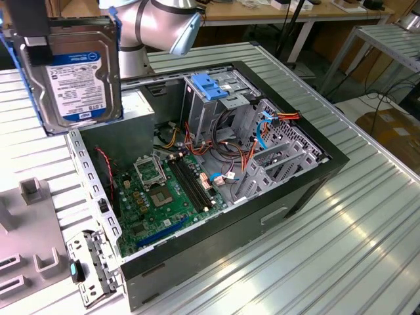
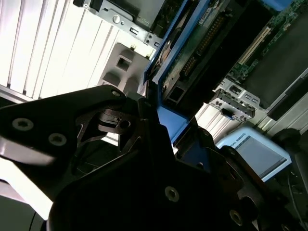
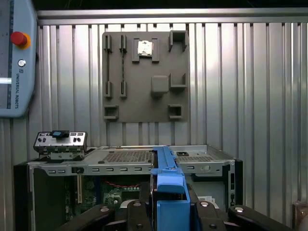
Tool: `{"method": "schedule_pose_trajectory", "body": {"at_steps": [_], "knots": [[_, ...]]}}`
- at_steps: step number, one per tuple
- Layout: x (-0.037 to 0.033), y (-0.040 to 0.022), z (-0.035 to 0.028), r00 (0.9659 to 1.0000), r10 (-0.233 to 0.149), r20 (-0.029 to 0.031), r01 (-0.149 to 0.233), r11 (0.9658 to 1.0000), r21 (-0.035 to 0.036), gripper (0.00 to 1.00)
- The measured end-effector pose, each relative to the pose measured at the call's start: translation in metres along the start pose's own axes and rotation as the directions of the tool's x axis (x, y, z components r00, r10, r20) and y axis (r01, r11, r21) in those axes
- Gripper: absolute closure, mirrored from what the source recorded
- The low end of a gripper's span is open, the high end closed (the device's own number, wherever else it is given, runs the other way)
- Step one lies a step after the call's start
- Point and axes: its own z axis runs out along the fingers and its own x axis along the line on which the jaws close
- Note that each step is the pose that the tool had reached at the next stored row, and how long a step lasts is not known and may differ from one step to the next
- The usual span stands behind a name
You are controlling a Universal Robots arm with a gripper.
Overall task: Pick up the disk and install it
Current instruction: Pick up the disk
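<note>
The disk (image 1: pixel 77 72) hangs in the air at the exterior view's upper left, above the left end of the open computer case (image 1: pixel 262 216). It stands nearly upright, with its white label and blue band facing the camera. My gripper (image 1: pixel 33 29) is shut on its upper left edge. In the second wrist view the dark fingers (image 2: pixel 144 130) clamp the disk's blue side rail (image 2: pixel 168 120), and the disk's circuit board (image 2: pixel 197 48) shows beyond. In the first wrist view the disk (image 3: pixel 168 192) is seen edge-on in my gripper (image 3: pixel 168 214), held above the case.
Inside the case lie a green motherboard (image 1: pixel 164 193), loose cables (image 1: pixel 230 157) and a grey drive cage with a blue bracket (image 1: pixel 211 86) on top. A grey fixture plate (image 3: pixel 144 77) and a pendant (image 3: pixel 14 57) lie on the ribbed metal table (image 1: pixel 354 249).
</note>
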Motion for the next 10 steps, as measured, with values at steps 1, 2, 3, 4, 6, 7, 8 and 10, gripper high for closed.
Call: {"method": "schedule_pose_trajectory", "body": {"at_steps": [1, 2, 3, 4, 6, 7, 8, 10], "knots": [[0.0001, -0.0039, 0.0000, 1.0000, 0.000, 0.0000, 0.000, 1.0000, 0.0000, 0.63], [0.0003, -0.0084, 0.0001, 1.0000, 0.000, 0.0000, 0.000, 1.0000, 0.0000, 0.63], [0.0006, -0.0121, 0.0001, 1.0000, 0.000, -0.0001, 0.000, 1.0000, -0.0002, 0.63], [0.0008, -0.0140, 0.0002, 1.0000, 0.000, 0.0000, 0.000, 1.0000, 0.0000, 0.63], [0.0013, -0.0195, 0.0002, 1.0000, 0.000, 0.0000, 0.000, 1.0000, -0.0001, 0.63], [0.0015, -0.0245, 0.0003, 1.0000, 0.000, 0.0000, 0.000, 1.0000, 0.0000, 0.63], [0.0018, -0.0293, 0.0003, 1.0000, 0.000, 0.0000, 0.000, 1.0000, -0.0001, 0.63], [0.0020, -0.0364, 0.0004, 1.0000, 0.000, 0.0000, 0.000, 1.0000, 0.0000, 0.63]]}}
